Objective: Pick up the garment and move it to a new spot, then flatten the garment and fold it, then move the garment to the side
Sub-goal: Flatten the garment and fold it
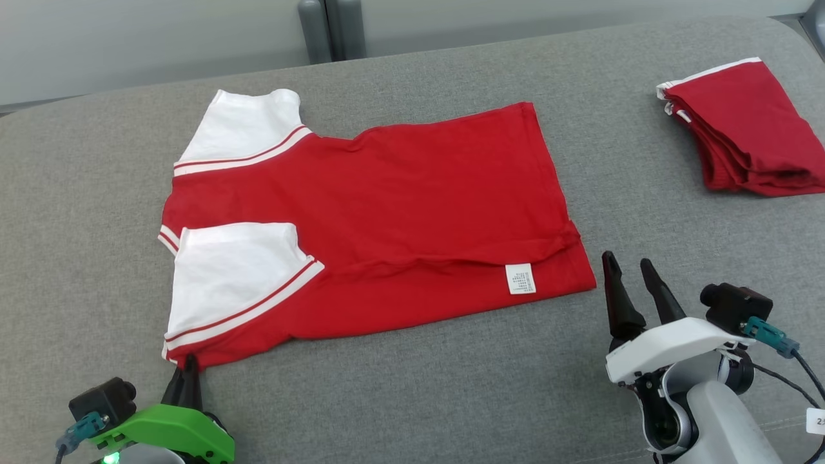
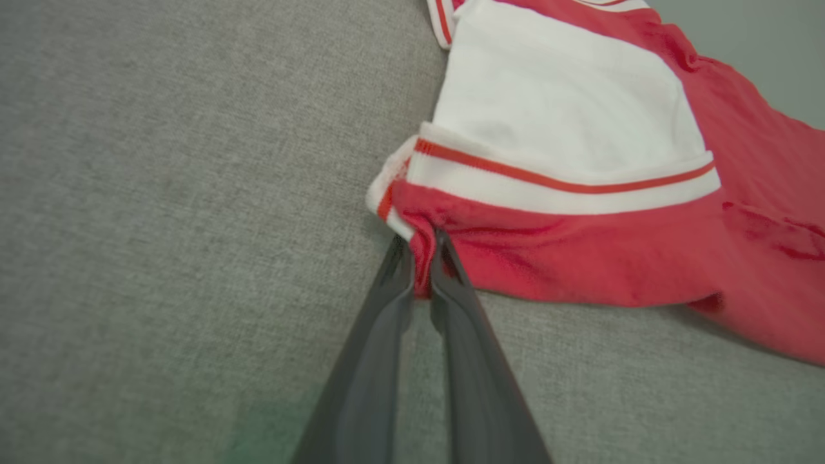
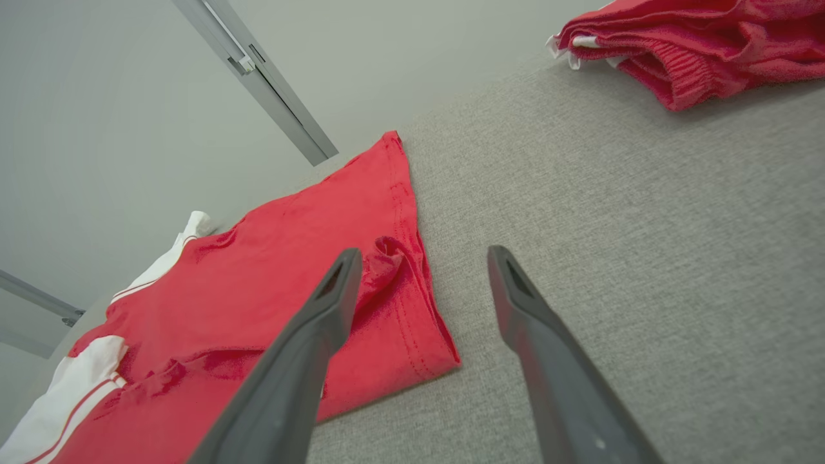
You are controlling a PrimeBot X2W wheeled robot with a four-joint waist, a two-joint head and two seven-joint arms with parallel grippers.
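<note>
The garment, a red shirt with white sleeves, is laid flat across the middle of the grey padded surface, with its sleeves turned toward the left edge and its hem toward the right edge. One white sleeve is folded in over the red body, and a small white label is seen by the hem on the side facing the near edge. The shirt's near left corner is pinched between the closed fingers of the left gripper; in the left wrist view a fold of red cloth is seen clamped between the tips. The right gripper is held with its fingers spread apart, empty, just beside the near hem corner. A folded red pile is placed toward the far right corner, well apart from the shirt.
</note>
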